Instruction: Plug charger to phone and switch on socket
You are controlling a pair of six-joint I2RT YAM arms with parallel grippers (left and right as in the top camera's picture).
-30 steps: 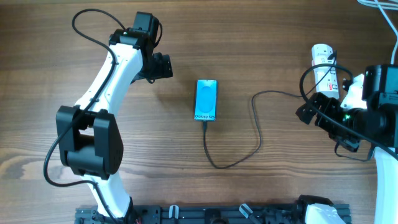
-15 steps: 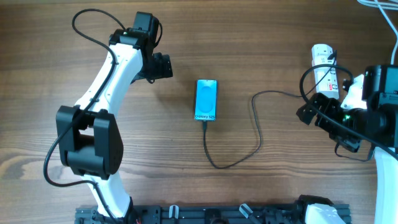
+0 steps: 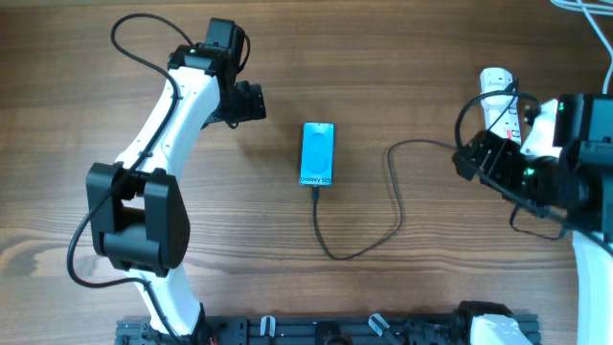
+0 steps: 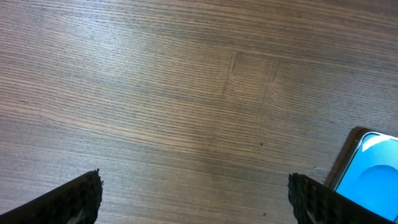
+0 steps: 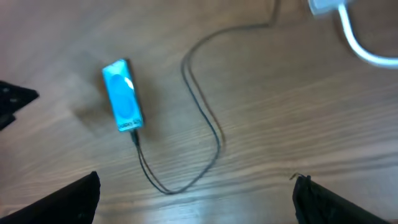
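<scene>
The phone (image 3: 318, 154) lies flat mid-table, cyan screen up. The thin black charger cable (image 3: 397, 206) has its tip in the phone's lower edge and loops right toward the white socket (image 3: 498, 91) at the far right. My left gripper (image 3: 251, 103) is open and empty, left of the phone's top; the left wrist view shows bare wood and the phone's corner (image 4: 372, 171). My right gripper (image 3: 479, 158) is open and empty, just below-left of the socket. The right wrist view shows the phone (image 5: 122, 95), the cable loop (image 5: 205, 124) and a corner of the socket (image 5: 323, 6).
A thick white lead (image 5: 364, 43) runs off from the socket to the right. More white cables (image 3: 586, 21) sit at the table's top right corner. A black rail (image 3: 326, 331) runs along the near edge.
My right arm has moved up and a little left, toward the socket. The left arm, phone and cable have not moved.
</scene>
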